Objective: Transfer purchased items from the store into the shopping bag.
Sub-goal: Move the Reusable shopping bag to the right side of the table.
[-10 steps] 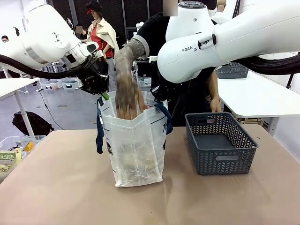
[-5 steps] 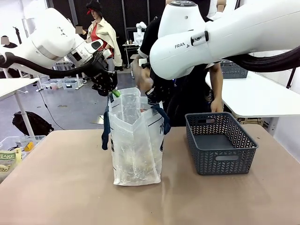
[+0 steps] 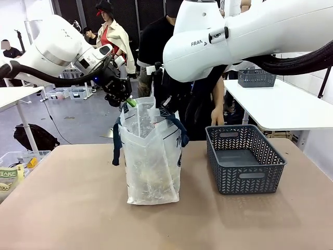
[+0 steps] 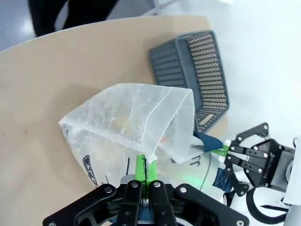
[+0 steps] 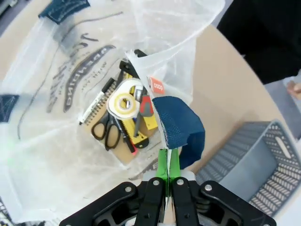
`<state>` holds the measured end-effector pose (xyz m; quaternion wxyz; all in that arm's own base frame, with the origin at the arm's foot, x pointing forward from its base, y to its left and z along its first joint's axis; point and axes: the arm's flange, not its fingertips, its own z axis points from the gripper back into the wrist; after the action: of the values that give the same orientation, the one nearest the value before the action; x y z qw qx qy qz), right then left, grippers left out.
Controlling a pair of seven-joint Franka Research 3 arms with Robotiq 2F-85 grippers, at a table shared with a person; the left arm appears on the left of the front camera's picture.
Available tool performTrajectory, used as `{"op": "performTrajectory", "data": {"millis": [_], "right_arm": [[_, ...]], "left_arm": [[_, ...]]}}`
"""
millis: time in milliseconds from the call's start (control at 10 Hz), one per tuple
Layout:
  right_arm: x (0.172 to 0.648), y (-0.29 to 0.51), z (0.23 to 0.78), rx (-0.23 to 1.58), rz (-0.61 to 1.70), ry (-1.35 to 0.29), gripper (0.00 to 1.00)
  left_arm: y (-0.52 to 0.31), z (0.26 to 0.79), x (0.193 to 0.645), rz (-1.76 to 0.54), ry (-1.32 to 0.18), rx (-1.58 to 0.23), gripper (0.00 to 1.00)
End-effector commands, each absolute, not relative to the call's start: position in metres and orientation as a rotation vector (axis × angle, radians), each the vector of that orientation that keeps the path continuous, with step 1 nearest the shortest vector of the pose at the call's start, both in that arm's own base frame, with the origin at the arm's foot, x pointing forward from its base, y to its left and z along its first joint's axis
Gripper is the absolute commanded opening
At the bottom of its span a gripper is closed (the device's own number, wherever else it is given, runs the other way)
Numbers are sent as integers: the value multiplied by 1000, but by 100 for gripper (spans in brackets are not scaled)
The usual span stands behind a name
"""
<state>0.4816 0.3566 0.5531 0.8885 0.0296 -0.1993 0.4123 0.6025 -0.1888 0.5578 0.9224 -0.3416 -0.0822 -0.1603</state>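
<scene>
- Two robot hands are holding the shopping bag (image 3: 151,156) open at its top rim, one on each side, while it is standing upright on the tan surface (image 3: 78,208), left of centre.
- The left hand (image 3: 125,102) is reaching in from the left, its fingers pressed together on the bag's left rim; the left wrist view is showing the green pads (image 4: 141,165) pinching the translucent plastic edge.
- The right hand (image 5: 167,175) is clamped on the opposite rim, just beside a navy strap handle (image 5: 181,127).
- The purchased items (image 5: 124,120) are lying at the bottom of the bag: a roll of tape (image 5: 124,104), black-handled scissors (image 5: 107,134), a spiral notebook (image 5: 94,109) and a yellow tool beside them.
- A dark grey mesh basket (image 3: 244,159) is sitting on the surface to the right of the bag, apart from it.
- A person in dark clothing (image 3: 205,107) is standing at the far side, behind the bag.
</scene>
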Motion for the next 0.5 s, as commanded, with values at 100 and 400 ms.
{"op": "performTrajectory", "data": {"millis": [100, 400], "right_arm": [[496, 363, 564, 113, 908, -447, 0], [500, 374, 566, 99, 942, -443, 0]], "left_arm": [[-179, 561, 610, -383, -143, -829, 6], [-182, 560, 613, -396, -136, -862, 41]]}}
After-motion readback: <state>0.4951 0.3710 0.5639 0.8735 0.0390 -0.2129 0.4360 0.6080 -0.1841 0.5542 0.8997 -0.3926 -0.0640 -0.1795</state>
